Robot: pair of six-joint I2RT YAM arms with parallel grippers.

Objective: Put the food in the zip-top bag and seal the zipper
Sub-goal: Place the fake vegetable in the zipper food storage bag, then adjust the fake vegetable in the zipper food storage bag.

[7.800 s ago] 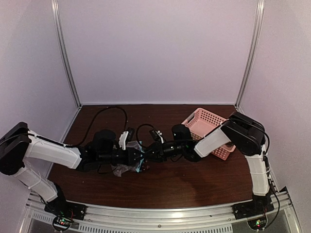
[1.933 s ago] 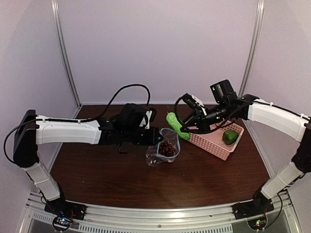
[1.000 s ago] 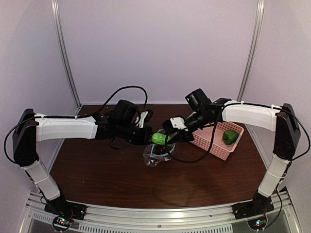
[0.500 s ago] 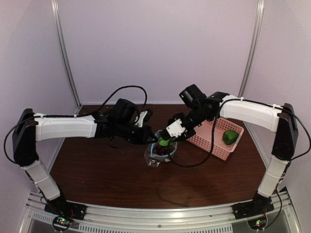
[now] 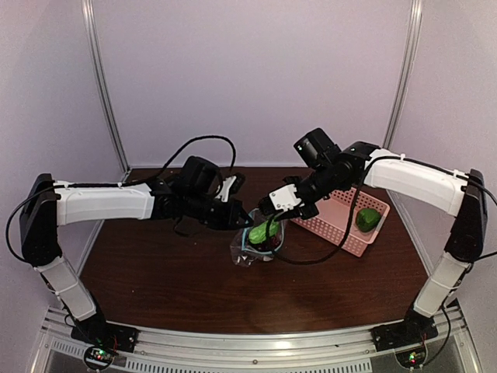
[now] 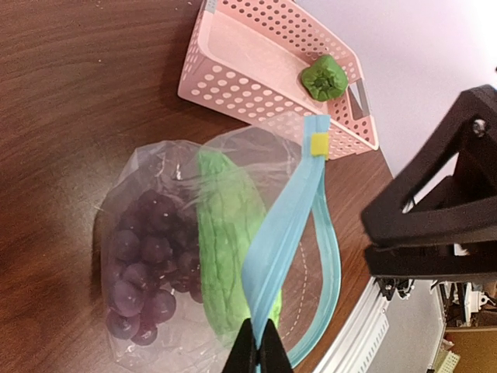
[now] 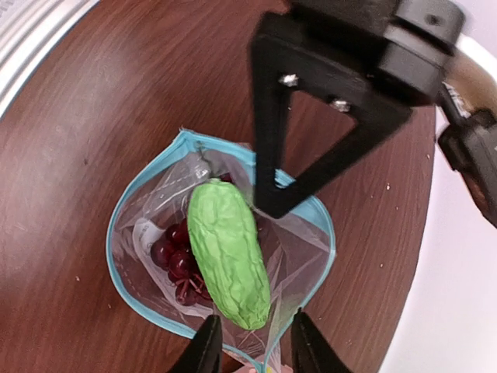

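A: Starting at the left, what is the left gripper (image 6: pixel 258 353) doing?

B: It is closed tight on the teal zipper (image 6: pixel 284 233). It pinches one lip of the strip and holds up that side of the zip-top bag (image 5: pixel 247 255). In the top view it reaches the bag from about 10 o'clock.

A: So the bag is open?

B: Yes, the mouth gapes in a wide loop. The bag's bottom rests on the table (image 5: pixel 178 287), near the middle.

A: And the food?

B: Both pieces are inside. In the right wrist view the grapes (image 7: pixel 175 260) lie low in the bag, at about 9 o'clock of the green vegetable (image 7: pixel 229 252) and touching it. The vegetable leans with one end up toward the mouth.

A: The right gripper (image 7: pixel 256 350)?

B: It hangs just above the mouth, at roughly 1 o'clock of the bag in the top view. Its jaws stand partly apart with nothing clamped. The vegetable's upper end lies just ahead of the gap.

A: Anything farther right?

B: A pink basket (image 5: pixel 335 235) sits at about 3 o'clock of the bag, apart from it. A small green item (image 5: pixel 368 219) lies in its right end.
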